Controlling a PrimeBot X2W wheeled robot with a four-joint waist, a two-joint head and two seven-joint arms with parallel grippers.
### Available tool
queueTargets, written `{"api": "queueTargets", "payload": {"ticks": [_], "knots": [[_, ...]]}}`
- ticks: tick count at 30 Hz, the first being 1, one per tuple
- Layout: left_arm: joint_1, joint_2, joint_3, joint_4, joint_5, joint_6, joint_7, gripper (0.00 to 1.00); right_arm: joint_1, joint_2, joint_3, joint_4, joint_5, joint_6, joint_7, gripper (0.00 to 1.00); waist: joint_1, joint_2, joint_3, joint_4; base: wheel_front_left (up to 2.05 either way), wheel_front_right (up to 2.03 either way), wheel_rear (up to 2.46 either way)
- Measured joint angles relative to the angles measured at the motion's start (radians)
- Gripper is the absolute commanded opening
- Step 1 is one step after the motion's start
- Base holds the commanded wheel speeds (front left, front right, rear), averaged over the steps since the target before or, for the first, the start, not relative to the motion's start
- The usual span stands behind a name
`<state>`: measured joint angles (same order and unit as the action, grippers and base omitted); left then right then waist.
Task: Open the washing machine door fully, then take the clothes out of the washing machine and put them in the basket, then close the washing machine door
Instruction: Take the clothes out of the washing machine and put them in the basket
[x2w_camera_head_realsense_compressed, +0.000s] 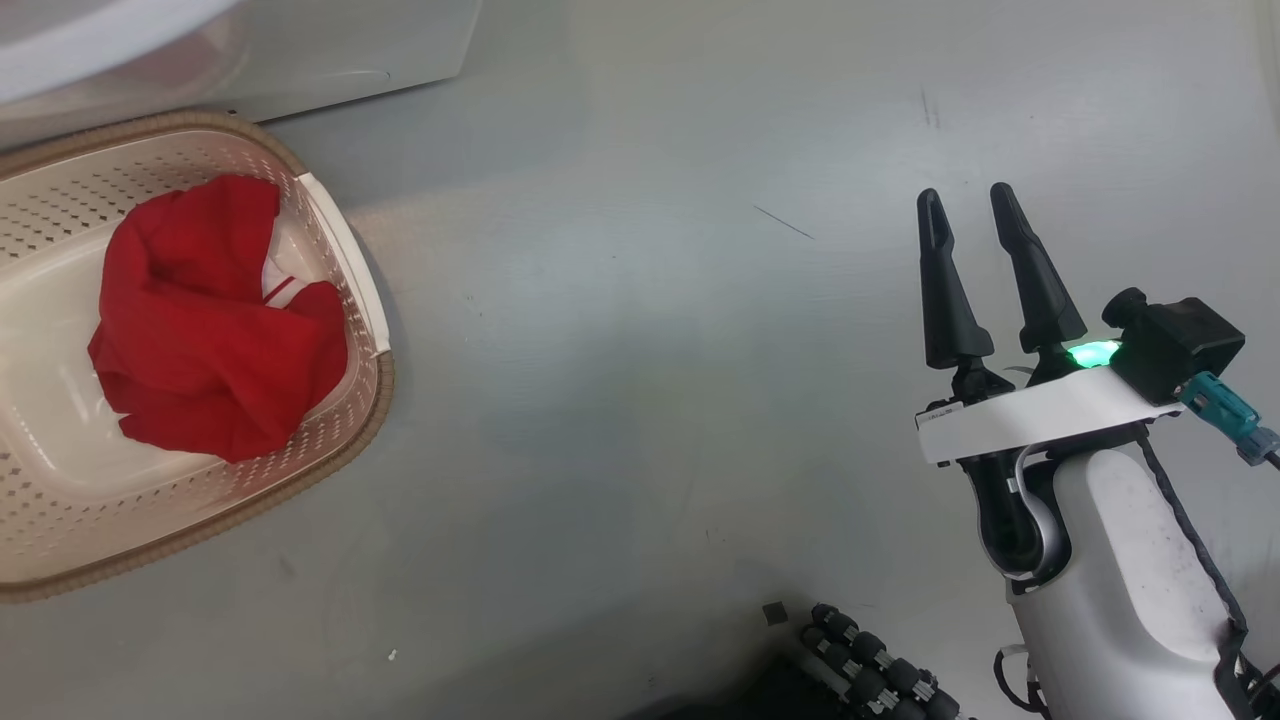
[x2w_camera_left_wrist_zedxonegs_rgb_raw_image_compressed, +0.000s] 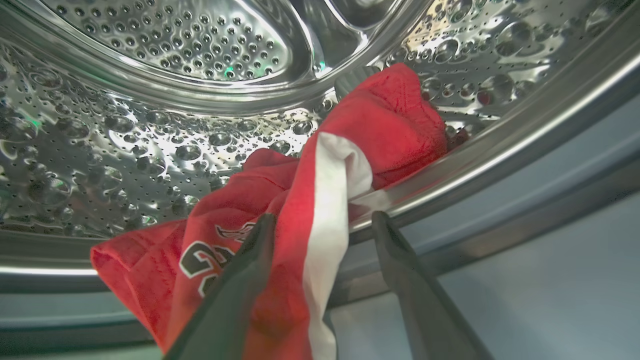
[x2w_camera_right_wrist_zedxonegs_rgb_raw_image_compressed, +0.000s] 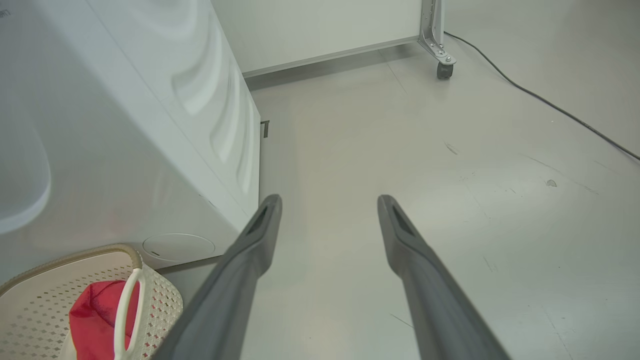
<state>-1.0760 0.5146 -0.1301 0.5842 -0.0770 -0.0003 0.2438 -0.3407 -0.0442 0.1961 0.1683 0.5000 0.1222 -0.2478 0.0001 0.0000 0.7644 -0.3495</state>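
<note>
Inside the perforated steel drum of the washing machine lies a red jersey with a white stripe and part of a printed number. It drapes over the drum's lip. My left gripper is open, with a fold of the jersey between its fingers. Another red garment sits in the cream basket on the floor by the machine's front. My right gripper hangs open and holds nothing, over the floor to the right of the basket. The door is out of view.
Grey floor spreads between the basket and my right arm. A dark cable runs across the floor at the far right, beside a metal leg on a caster under a pale wall panel. Dark parts of my base show at the bottom.
</note>
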Motion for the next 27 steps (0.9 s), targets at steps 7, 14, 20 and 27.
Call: {"api": "queueTargets", "payload": {"ticks": [7,14,20,27], "knots": [[-0.044,0.003,-0.001,0.056,0.015,0.02,0.003,1.0,0.0,0.0,0.001,-0.001,0.0,0.0,0.0,1.0,0.0,0.0,0.013,-0.004,0.0,0.0,0.0],[-0.087,0.004,-0.003,0.09,0.019,0.026,0.002,1.0,-0.001,0.001,0.002,-0.001,0.0,0.0,0.0,1.0,0.0,0.0,0.028,-0.006,0.0,0.0,0.0],[-0.107,-0.01,-0.005,0.122,0.019,0.027,-0.018,0.0,-0.007,0.002,0.001,-0.001,0.0,0.0,0.0,1.0,0.0,0.0,0.035,-0.004,0.0,0.0,0.0],[-0.108,-0.044,-0.013,0.163,0.018,0.027,-0.074,0.0,-0.019,0.002,-0.01,0.007,-0.001,0.0,0.0,1.0,0.0,0.0,0.018,0.007,0.0,0.0,0.0]]}}
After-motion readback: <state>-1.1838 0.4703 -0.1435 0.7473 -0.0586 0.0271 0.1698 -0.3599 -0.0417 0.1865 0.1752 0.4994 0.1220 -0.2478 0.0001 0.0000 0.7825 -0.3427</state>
